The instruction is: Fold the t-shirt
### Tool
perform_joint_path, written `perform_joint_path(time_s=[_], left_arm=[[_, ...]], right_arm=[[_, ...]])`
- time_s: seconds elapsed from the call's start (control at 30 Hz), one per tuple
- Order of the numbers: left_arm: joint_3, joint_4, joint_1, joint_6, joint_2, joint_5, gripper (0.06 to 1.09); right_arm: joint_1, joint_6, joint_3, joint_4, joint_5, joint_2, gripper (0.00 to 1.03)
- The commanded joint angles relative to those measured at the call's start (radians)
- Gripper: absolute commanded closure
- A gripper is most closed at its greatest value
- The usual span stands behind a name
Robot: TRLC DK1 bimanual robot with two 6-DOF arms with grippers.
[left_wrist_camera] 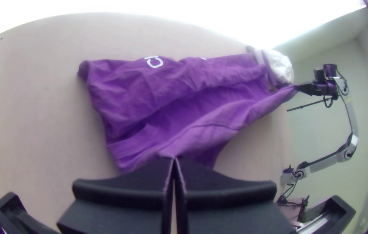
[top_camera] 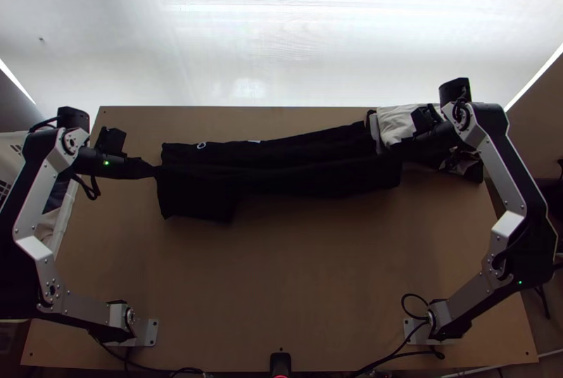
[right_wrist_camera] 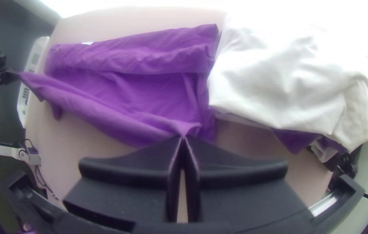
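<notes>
**T-shirt stretched between left gripper and right gripper**

Lies long and narrow across the far part of the table, from about 10 o'clock to past 1 o'clock on the top view's clock face, with 12 at the far edge. Folded into a band, with a strip doubled over along the 12 o'clock side and white marks on it. Pulled into a ridge along the 6 o'clock side, between the two grips. Hangs down in a loose flap just beside the left grip, toward 6 o'clock.

At 10 o'clock, grasped by the edge: clenched, with fingertips together on a pinch of fabric, in the case of the left gripper. Drawn to a point there.

Between 1 and 2 o'clock, grasped likewise by the same long edge: also clenched, fingertips together on a small tuft, in the case of the right gripper.

Against the shirt's 2 o'clock end, a rumpled white cloth, heaped, with dark fabric poking out from beneath. At 9 o'clock, beside the table's edge, a white basket. At 8 and 4 o'clock, the bases of the left arm and right arm. At 6 o'clock, on the near edge, a small black device.
</notes>
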Motion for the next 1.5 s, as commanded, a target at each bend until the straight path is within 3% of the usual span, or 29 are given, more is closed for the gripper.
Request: perform_joint_path(time_s=[0.0, 0.2, 0.57, 0.73, 1.13, 1.47], left_arm=[[0.181, -0.163, -0.048, -0.045, 0.101, -0.113, 1.05], [0.360, -0.301, -0.075, -0.061, 0.208, -0.158, 1.05], [0.397, -0.307, -0.072, -0.077, 0.348, -0.178, 1.05], [0.457, -0.304, -0.061, -0.097, 0.411, -0.179, 1.05], [0.638, -0.299, 0.011, -0.174, 0.601, -0.199, 1.05], [0.747, -0.296, 0.006, -0.174, 0.730, -0.204, 1.05]], right_arm=[[0.002, 0.003, 0.109, -0.086, 0.009, 0.053, 1.00], [0.019, 0.006, 0.193, -0.175, 0.009, 0.108, 1.00], [0.041, -0.004, 0.416, -0.299, 0.017, 0.271, 1.00], [0.060, -0.016, 0.519, -0.325, 0.075, 0.346, 1.00], [0.091, -0.062, 0.658, -0.310, 0.097, 0.509, 1.00], [0.117, -0.074, 0.692, -0.178, 0.112, 0.587, 1.00]])
